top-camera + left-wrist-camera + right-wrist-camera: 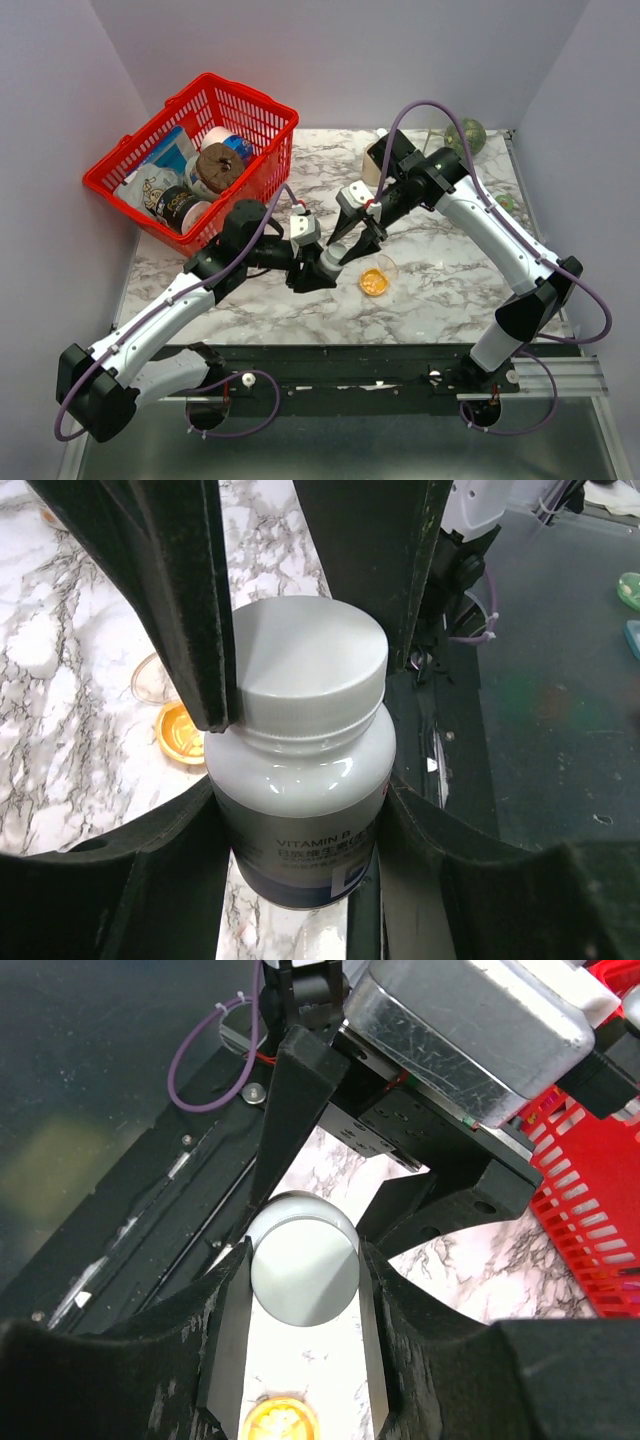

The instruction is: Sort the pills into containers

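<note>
The white pill bottle with a white cap and a dark label band is held high above the marble table. My left gripper is shut on the bottle's body, which also shows in the left wrist view. My right gripper is shut on the cap, one pad on each side. The orange pills lie in a small round dish just right of the bottle. They also show in the left wrist view and the right wrist view. A clear round plastic piece lies against it.
A red basket with cans and packets stands at the back left. A pale bottle stands behind my right arm. A green round object sits at the back right. The black rail runs along the table's near edge.
</note>
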